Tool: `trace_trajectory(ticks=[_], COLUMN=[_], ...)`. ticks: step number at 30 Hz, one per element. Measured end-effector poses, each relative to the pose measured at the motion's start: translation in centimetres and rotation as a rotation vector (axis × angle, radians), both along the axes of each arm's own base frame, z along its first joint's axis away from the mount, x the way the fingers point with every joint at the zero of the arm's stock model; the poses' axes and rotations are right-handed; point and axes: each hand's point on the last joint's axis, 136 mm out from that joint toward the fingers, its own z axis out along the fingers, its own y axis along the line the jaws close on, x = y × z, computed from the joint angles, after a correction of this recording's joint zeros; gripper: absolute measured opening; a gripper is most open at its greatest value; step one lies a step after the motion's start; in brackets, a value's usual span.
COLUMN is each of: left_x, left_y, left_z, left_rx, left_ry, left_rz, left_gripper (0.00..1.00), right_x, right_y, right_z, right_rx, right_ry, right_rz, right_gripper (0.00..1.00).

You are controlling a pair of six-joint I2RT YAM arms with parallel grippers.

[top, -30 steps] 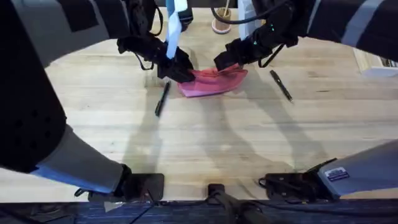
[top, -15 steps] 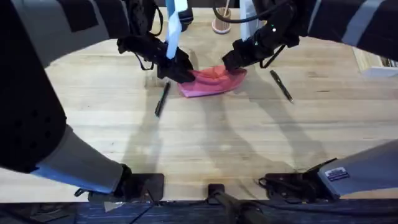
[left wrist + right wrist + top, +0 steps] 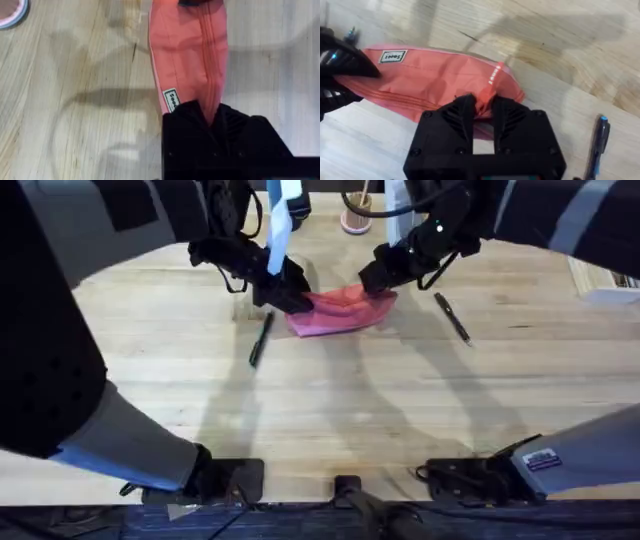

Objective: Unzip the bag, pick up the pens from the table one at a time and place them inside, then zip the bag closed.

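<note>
From overhead, the bag [image 3: 342, 311] is a soft pink fabric pouch, rumpled and slightly humped, lying toward the far middle of the table [image 3: 330, 400], a pale butcher-block top of long planks with faint grain. The left gripper [image 3: 292, 297] clamps the pouch's left end; the right gripper [image 3: 377, 280] is closing on its right end. Both arms are black and angular, and their upper parts rise large, dark and blurred at the frame's sides. One slim black pen [image 3: 261, 339] lies on the wood just left of the bag, tilted; the second pen [image 3: 452, 317] lies apart to the right, also at a slant. A small round pinkish object [image 3: 355, 221] sits at the far edge, partly covered by cable.

In the left wrist view, the bag [image 3: 187, 55] stretches away as a smooth salmon panel with soft creases and a ribbed zipper line along it. A small white label [image 3: 171, 100] bears print too small to read. The left gripper [image 3: 210, 117] is closed on the near end of the pouch, the fabric bunching between the black fingers. The far end is cut off at the frame edge under a dark shape.

In the right wrist view, the bag [image 3: 430, 82] lies lengthwise, its zipper seam running along it. The right gripper [image 3: 483, 107] has a reddish strip, seemingly the zipper pull, between matte black fingers. The other arm's dark gripper covers the far end. The second pen [image 3: 596, 145], with a blue tip, is partly cut off.
</note>
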Motion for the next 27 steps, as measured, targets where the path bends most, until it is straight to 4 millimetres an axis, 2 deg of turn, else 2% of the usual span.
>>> trace_trajectory(ticks=[7, 11, 21, 27], left_x=[0.0, 0.0, -0.1, -0.1], left_y=[0.0, 0.0, 0.0, -0.1], left_z=[0.0, 0.0, 0.0, 0.1], left_rx=[0.001, 0.001, 0.0, -0.007], left_ry=[0.002, 0.003, 0.003, 0.003], left_rz=[0.0, 0.0, 0.0, -0.003], left_gripper=[0.042, 0.042, 0.042, 0.042], right_x=[0.4, 0.5, 0.4, 0.3], right_y=[-0.1, -0.2, -0.4, -0.8], right_z=[0.6, 0.7, 1.0, 2.3], right_rx=[-0.009, -0.022, -0.035, -0.059], right_ry=[-0.017, -0.023, -0.033, -0.07], right_rz=[-0.004, -0.002, 0.003, 0.012], right_gripper=[0.152, 0.071, 0.097, 0.031])
